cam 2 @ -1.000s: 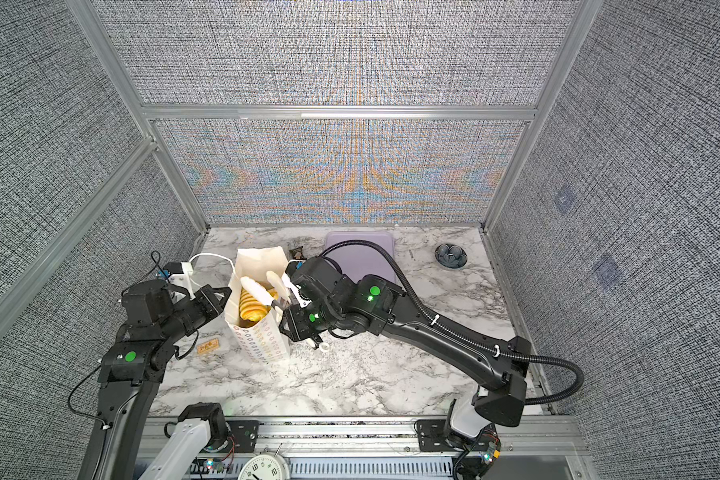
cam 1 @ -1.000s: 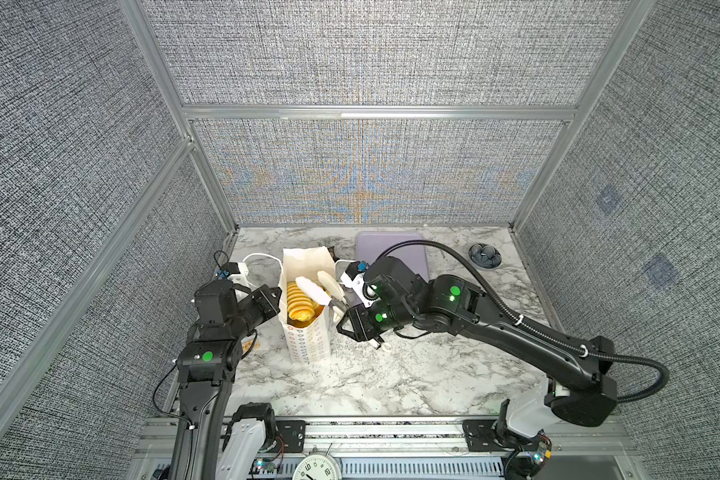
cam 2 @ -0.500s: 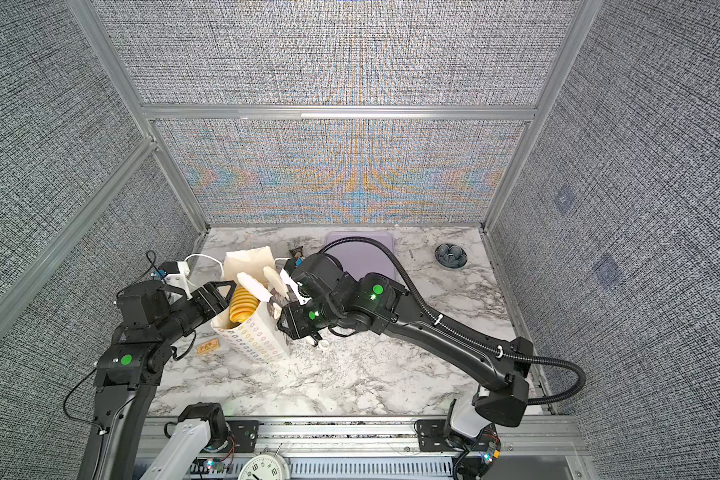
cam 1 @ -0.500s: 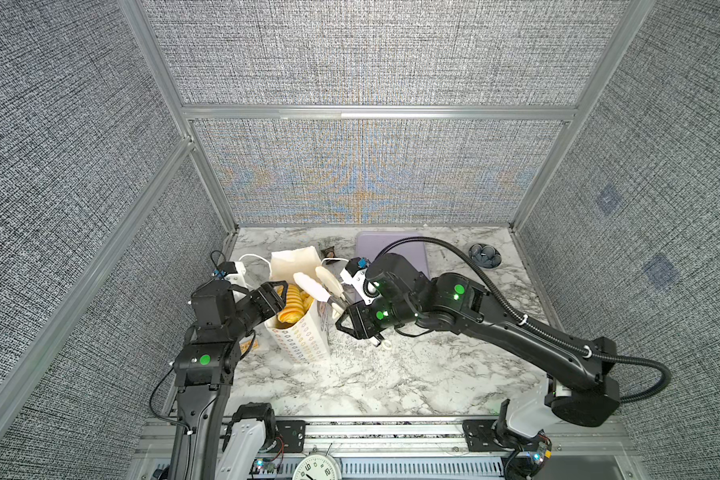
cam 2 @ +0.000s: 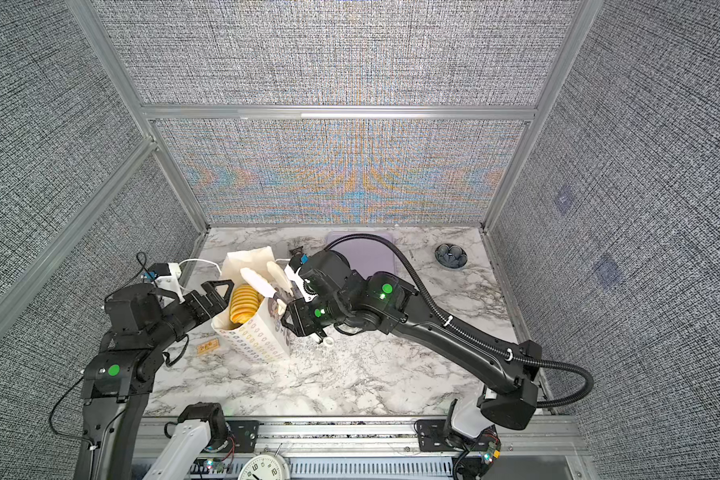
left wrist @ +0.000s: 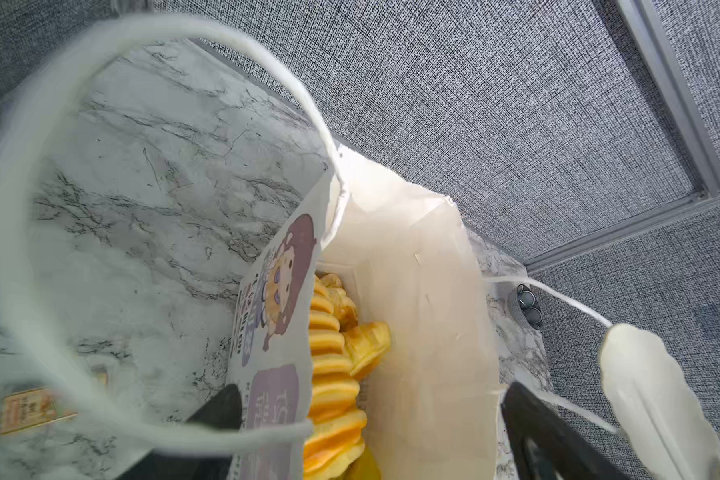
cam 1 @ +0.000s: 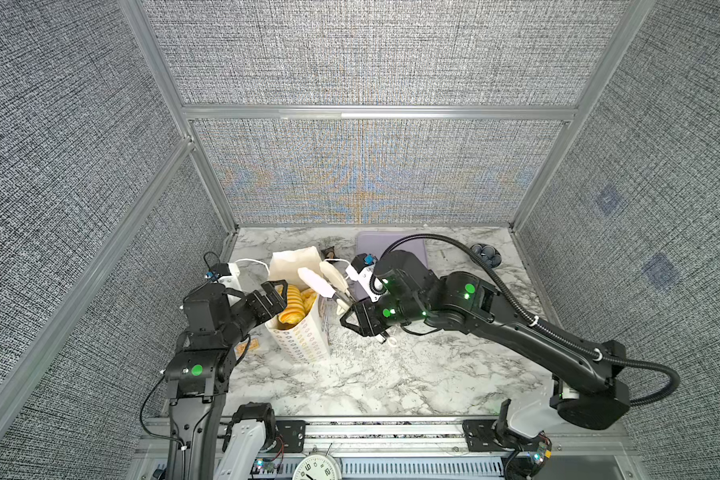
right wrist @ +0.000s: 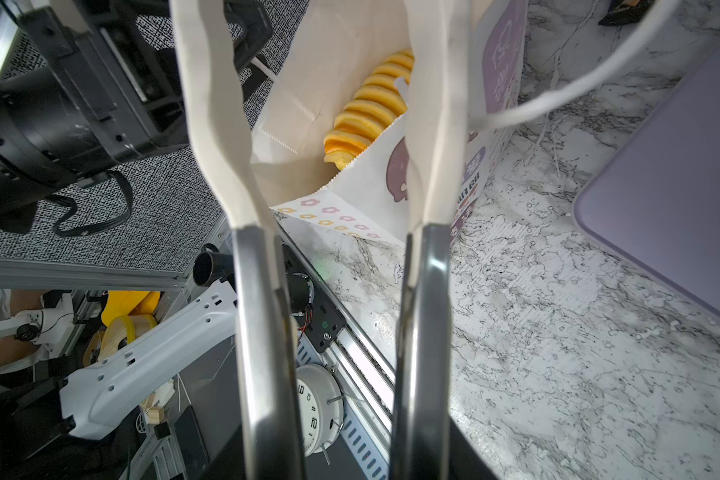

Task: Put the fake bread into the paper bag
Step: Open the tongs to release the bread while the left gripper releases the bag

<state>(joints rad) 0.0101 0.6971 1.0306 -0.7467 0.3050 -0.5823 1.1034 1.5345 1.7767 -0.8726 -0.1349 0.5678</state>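
The paper bag (cam 1: pixel 304 345) (cam 2: pixel 258 340) stands leaning on the marble table, mouth up. Fake bread (cam 1: pixel 294 305) (cam 2: pixel 244 303), a ridged golden pastry among other yellow pieces, lies inside it (left wrist: pixel 333 374) (right wrist: pixel 371 108). My left gripper (cam 1: pixel 281 297) (left wrist: pixel 375 415) is open at the bag's left rim, one finger outside the printed wall and one across the mouth. My right gripper (cam 1: pixel 360 322) is shut on metal tongs (cam 1: pixel 314 281) (right wrist: pixel 429 124). The tongs' white tips stand apart over the bag's mouth with nothing between them.
A lavender tray (cam 1: pixel 395 249) lies at the back behind the right arm. A small dark bowl (cam 1: pixel 487 255) sits at the back right. A small yellow card (cam 1: pixel 252 347) lies left of the bag. A cord handle (left wrist: pixel 184 29) loops before the left wrist camera.
My left gripper has opened and let go of the bag's rim. The bag's mouth has leaned toward the left. The right arm and tongs have barely moved.
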